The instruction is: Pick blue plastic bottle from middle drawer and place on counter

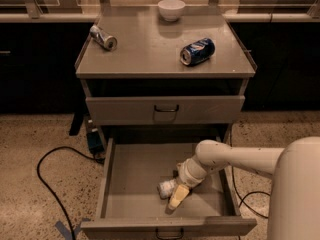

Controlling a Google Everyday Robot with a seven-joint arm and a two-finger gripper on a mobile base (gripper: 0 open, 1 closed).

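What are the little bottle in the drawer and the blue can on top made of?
The blue plastic bottle looks like cloudy, whitish plastic: pale and dull. The blue can looks like painted metal: glossy, with a silvery end. The gripper is down in the middle drawer, right beside the bottle.
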